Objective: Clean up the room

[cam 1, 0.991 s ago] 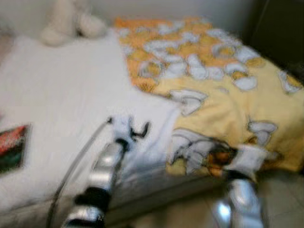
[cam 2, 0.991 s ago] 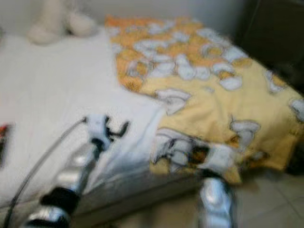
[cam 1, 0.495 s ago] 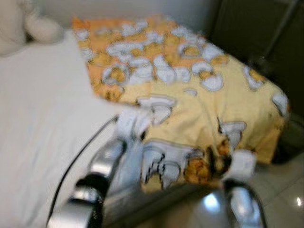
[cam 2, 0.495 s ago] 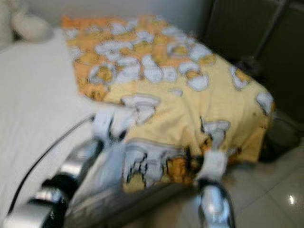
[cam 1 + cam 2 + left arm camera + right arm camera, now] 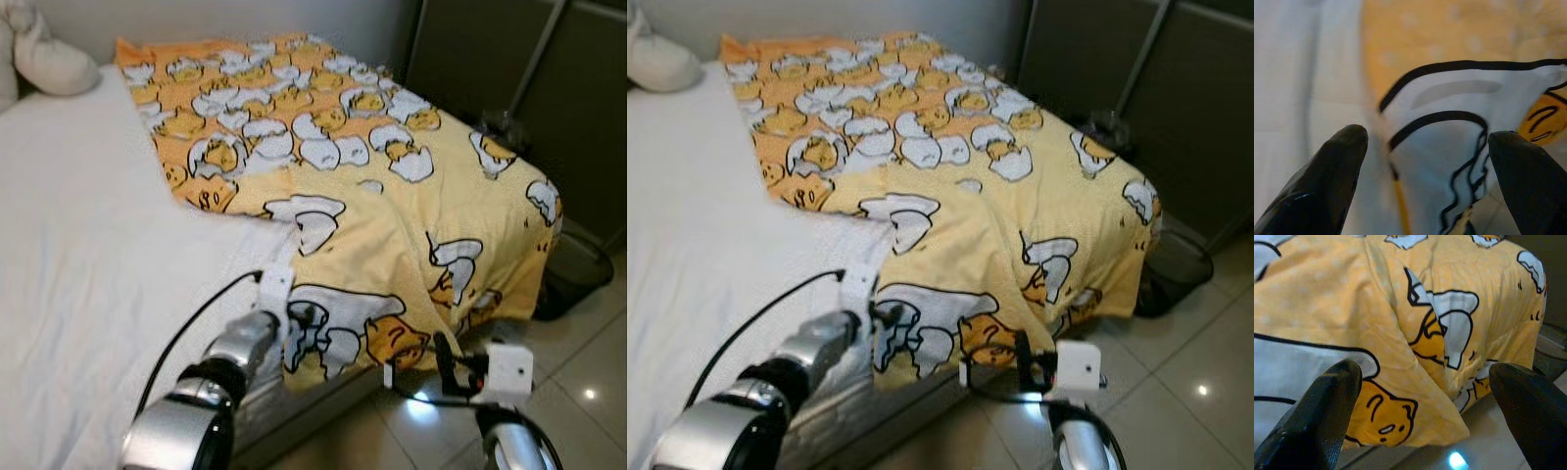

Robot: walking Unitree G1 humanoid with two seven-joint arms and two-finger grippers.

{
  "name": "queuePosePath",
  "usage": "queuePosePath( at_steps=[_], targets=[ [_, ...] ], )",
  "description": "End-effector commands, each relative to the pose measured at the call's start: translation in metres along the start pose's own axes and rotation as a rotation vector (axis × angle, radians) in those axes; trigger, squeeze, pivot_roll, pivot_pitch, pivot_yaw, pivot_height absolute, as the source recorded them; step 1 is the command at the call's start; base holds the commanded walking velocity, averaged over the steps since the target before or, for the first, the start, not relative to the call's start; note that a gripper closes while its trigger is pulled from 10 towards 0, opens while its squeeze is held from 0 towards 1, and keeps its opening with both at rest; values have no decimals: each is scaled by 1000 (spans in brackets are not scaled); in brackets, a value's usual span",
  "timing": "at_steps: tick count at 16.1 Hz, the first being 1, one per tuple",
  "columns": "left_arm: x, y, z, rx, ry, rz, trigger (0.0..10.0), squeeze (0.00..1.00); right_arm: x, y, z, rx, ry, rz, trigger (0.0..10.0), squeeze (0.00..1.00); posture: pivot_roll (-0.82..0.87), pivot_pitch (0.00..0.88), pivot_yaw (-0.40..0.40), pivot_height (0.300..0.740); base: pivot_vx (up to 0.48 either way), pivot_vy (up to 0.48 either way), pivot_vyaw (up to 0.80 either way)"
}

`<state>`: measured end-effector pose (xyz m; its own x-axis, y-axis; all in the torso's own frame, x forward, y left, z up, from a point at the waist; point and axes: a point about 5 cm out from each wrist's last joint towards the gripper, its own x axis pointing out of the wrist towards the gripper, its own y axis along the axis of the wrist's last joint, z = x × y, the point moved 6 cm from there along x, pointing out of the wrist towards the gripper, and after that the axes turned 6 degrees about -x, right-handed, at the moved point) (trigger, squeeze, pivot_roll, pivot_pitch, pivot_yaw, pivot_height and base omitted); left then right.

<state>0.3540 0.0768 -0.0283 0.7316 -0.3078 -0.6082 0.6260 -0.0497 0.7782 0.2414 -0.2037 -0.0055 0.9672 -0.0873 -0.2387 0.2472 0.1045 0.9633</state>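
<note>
Both arms reach toward the bed (image 5: 69, 245): left gripper (image 5: 1425, 161) spread wide at the yellow blanket's (image 5: 392, 206) hanging edge, right gripper (image 5: 1425, 406) equally wide at four o'clock, each holding nothing.

A blanket (image 5: 392, 196) lay spread over the right part of the bed (image 5: 69, 255), its near edge hanging over the bed's front side toward the floor (image 5: 588, 362), with the bare sheet to its left and a plush toy at the far left corner. The left gripper (image 5: 294, 318) was at the blanket's near left edge, possibly touching it, fingers apart, and the right gripper (image 5: 441, 364) hovered spread just before the hanging corner. A bin (image 5: 1173, 274) stood on the floor beside the bed's right end, before a cabinet (image 5: 519, 69).
</note>
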Motion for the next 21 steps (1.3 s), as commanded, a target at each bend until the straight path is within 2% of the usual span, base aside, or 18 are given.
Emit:
queuePosePath(
  at_steps=[1,4,6,7,9,10,11,12,14,15,16,17,19,21],
  targets=[
    [0,-2,-2,7,26,-10,10000,0,-1,7,1,-3,15,14,10000,0,-122,0,-10,740,0,0,0],
    [1,1,-3,-3,84,28,10000,0,-10,6,-8,-39,103,6,10000,0,-153,7,-28,740,0,0,0],
    [1,-4,-3,13,106,18,10000,0,-13,5,1,-49,90,-2,10000,0,-165,6,-31,740,0,0,0],
    [2,-12,3,-1,89,-3,10000,0,-14,4,3,-44,81,-8,10000,0,-180,8,-41,740,0,0,0],
    [4,-22,33,-36,-27,-38,10000,0,-16,4,1,-46,98,-18,10000,0,-190,14,-59,740,0,0,0],
    [5,-23,41,-50,-51,-41,10000,0,-17,4,0,-49,107,-21,10000,0,-190,14,-59,740,0,0,0],
    [7,-21,56,-52,-72,-37,10000,0,-20,4,0,-63,124,-30,10000,0,-209,24,-75,740,0,0,0],
    [8,-18,63,-47,-66,-36,10000,0,-21,4,2,-74,128,-35,10000,0,-216,25,-79,740,0,0,0],
    [8,-22,55,-57,8,-54,10000,0,-23,4,8,-85,123,-42,10000,0,-233,27,-79,740,0,0,0],
    [8,-21,53,-41,23,-45,1059,0,-24,4,8,-87,122,-45,10000,0,-240,26,-76,740,0,0,0],
    [8,-19,54,-32,19,-33,0,0,-25,4,8,-87,121,-49,10000,0,-240,26,-76,740,0,0,0],
    [8,-17,56,9,2,-25,0,0,-25,4,8,-85,120,-53,10000,0,-240,26,-72,740,0,0,0],
    [8,-18,51,84,31,-22,0,0,-25,4,7,-84,118,-58,10000,0,-237,27,-69,740,0,0,0],
    [6,-20,37,181,93,-18,0,0,-24,4,6,-83,117,-60,10000,0,-238,37,-68,740,0,0,0]
  ],
)
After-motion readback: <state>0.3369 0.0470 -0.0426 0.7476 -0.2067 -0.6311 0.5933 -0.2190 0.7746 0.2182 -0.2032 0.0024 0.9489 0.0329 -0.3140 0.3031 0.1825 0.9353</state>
